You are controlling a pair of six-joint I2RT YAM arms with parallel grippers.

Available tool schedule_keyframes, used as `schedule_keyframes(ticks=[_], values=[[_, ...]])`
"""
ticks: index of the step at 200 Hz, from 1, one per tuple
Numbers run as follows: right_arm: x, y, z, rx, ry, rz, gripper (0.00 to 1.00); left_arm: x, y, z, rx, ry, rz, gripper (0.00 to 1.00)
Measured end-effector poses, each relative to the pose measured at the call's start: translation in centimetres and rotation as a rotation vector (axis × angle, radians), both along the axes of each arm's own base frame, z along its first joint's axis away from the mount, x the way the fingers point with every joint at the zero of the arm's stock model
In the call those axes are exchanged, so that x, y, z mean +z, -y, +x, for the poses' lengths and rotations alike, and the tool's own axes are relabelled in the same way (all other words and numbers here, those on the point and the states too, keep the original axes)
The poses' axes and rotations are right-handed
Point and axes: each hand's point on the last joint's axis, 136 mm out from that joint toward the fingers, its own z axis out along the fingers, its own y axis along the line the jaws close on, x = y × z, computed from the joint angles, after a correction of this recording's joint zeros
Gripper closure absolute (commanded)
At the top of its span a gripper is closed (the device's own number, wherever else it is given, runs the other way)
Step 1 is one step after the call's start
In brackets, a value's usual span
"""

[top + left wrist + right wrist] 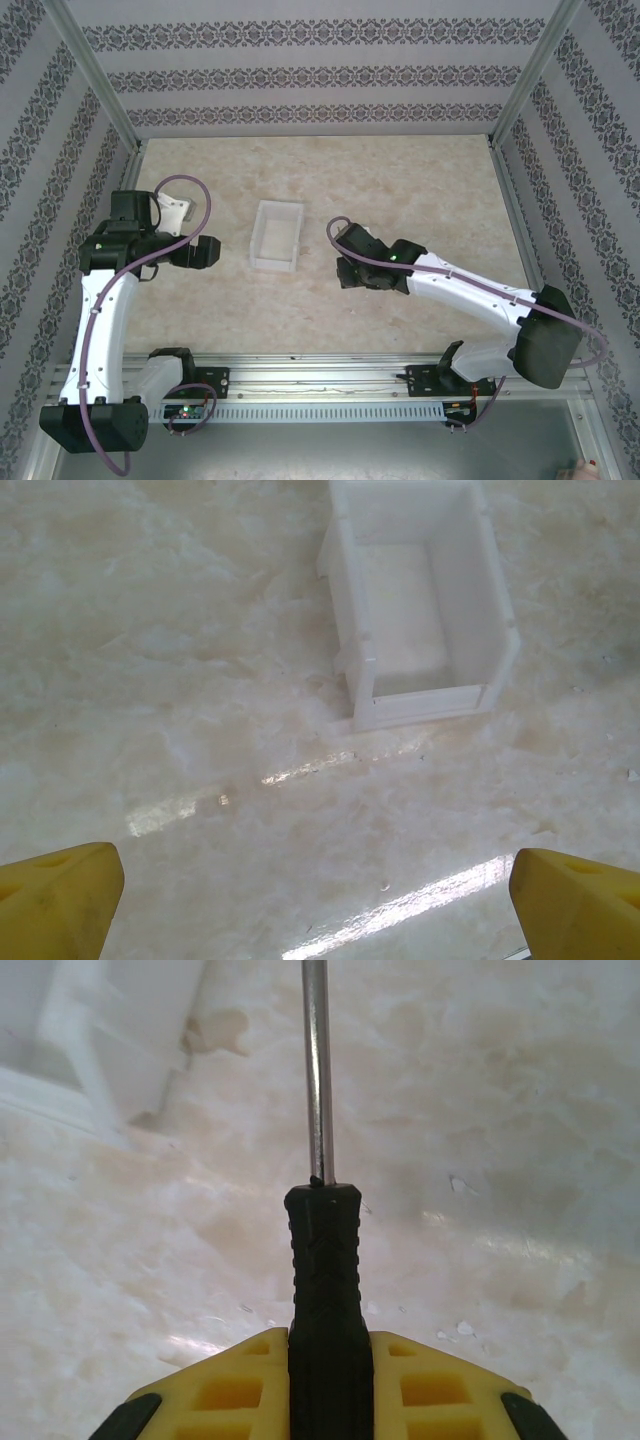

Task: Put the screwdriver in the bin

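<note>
So, table (pixel 400 190): pale marbled top. The task's things sit around its middle.
Right arm: reaches in from the right. Its right gripper (pixel 350 272) hangs near the bin's right side, apart from it.
Left arm: bent on the left, with the left gripper (pixel 205 250) near the bin's other side. In the left wrist view its yellow fingers (pixel 60 895) sit wide apart at the frame's corners, with nothing between them.
Bin (pixel 272 262): white, low-walled and open-topped, standing on the table between the two grippers. Nothing lies in it (pixel 430 702).
Step in hand: carrying, by my reading. The tool is lifted and not yet over the bin, whose corner (pixel 90 1040) lies up and left of the shaft.
Next move: probably shift left until the shaft is above the opening, line it up with the bin's long side, lower, then release.
Right gripper (pixel 325 1360): yellow pads clamped on the handle from both sides.
Screwdriver (pixel 325 1290): black ribbed handle held between the pads, clear of the table. Its thin bright metal shaft points straight away from the wrist, and the tip is cut off by the frame.
</note>
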Motion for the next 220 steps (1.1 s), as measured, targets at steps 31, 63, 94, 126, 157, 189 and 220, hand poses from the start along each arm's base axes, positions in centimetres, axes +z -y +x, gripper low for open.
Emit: schedule_keyframes(ticks=[31, 63, 94, 126, 157, 189, 220], values=[[2.6, -1.6, 1.1, 0.02, 0.042, 0.047, 0.84, 0.3, 0.0, -0.2, 0.0, 0.014, 0.001, 0.01], [4.1, -3.5, 2.3, 0.033, 0.055, 0.083, 0.83, 0.7, 0.1, -0.5, 0.0, 0.035, 0.003, 0.01], [4.8, -5.5, 3.6, 0.042, 0.063, 0.102, 0.83, 1.4, 0.1, -0.8, 0.001, 0.063, 0.006, 0.01], [4.9, -8.4, 4.7, 0.063, 0.066, 0.115, 0.83, 2.3, 0.0, -0.9, 0.003, 0.096, 0.015, 0.01], [4.0, -10.7, 5.1, 0.075, 0.055, 0.118, 0.83, 3.3, -0.2, -1.3, -0.007, 0.142, 0.042, 0.01], [2.8, -12.4, 5.9, 0.062, 0.041, 0.122, 0.83, 4.9, -0.4, -1.7, -0.016, 0.204, 0.075, 0.01], [1.6, -13.7, 6.7, 0.039, 0.027, 0.129, 0.83, 5.2, -0.4, -1.8, -0.029, 0.219, 0.088, 0.01]])
